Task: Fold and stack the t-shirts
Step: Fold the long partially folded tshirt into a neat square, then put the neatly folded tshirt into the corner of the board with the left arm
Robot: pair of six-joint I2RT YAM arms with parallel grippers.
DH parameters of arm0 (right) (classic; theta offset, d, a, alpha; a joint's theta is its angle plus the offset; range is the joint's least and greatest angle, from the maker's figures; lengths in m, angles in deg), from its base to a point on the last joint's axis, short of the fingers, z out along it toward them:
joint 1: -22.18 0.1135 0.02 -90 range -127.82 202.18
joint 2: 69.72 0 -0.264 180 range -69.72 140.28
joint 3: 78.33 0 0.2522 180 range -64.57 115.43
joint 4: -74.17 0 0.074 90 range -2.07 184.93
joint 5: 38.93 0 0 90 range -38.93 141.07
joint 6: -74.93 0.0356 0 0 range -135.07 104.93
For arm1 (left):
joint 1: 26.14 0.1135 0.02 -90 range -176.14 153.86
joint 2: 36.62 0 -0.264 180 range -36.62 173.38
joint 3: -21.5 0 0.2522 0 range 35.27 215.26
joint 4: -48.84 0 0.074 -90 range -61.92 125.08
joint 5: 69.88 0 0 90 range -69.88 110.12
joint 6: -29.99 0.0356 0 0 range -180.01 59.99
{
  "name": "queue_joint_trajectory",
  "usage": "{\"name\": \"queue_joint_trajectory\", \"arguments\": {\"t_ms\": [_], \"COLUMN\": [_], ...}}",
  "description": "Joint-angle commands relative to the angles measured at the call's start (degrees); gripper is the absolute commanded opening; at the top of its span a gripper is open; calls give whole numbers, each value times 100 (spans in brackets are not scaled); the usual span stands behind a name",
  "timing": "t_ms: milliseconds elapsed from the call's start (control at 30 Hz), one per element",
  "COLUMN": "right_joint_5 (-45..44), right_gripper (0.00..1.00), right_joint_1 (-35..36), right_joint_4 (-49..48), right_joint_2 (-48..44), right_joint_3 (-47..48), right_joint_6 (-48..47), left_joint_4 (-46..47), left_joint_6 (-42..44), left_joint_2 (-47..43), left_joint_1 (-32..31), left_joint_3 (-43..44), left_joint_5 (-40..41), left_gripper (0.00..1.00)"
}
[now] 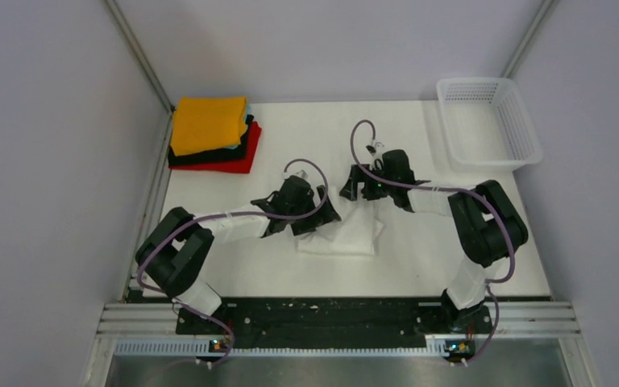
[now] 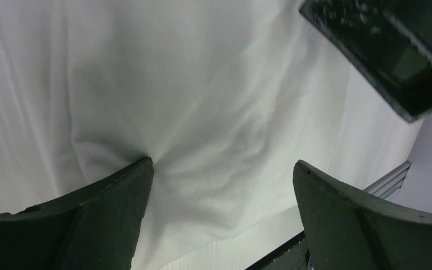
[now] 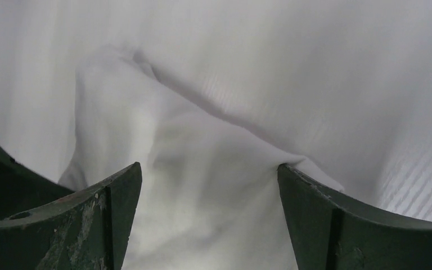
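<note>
A wrinkled white t-shirt lies in the middle of the table. My left gripper is over its left edge and my right gripper over its far edge. In the left wrist view the gripper is open with white cloth spread between the fingers; the left fingertip dents the cloth. In the right wrist view the gripper is open astride a raised fold of the shirt. A stack of folded shirts sits at the back left: orange on top, a teal sliver, black, and red at the bottom.
A white plastic lattice basket stands at the back right corner. The right gripper's body shows at the upper right of the left wrist view. The table's near edge rail shows beyond the cloth.
</note>
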Motion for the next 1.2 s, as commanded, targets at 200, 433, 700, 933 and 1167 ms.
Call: {"name": "queue_joint_trajectory", "arguments": {"t_ms": [200, 433, 700, 933, 1167], "right_joint_5": [-1028, -2478, -3302, -3742, -3987], "right_gripper": [94, 99, 99, 99, 99], "right_joint_1": [-46, -55, -65, -58, -58], "right_joint_4": [1141, 1417, 2239, 2795, 2837], "right_joint_2": [-983, -3164, -5187, -5502, -5333], "right_joint_3": [769, -505, -1454, -1454, -1484], "right_joint_6": [-394, 329, 363, 365, 291], "left_joint_4": [-1896, -1392, -899, -1040, -2699], "left_joint_6": [-173, 567, 1158, 1072, 610], "left_joint_2": [-952, -795, 221, 882, 1912], "left_joint_1": [-512, 132, 349, 35, -671], "left_joint_3": [734, 513, 738, 880, 1935], "left_joint_5": [2477, 2214, 964, 1079, 3220], "left_gripper": [99, 99, 91, 68, 30]}}
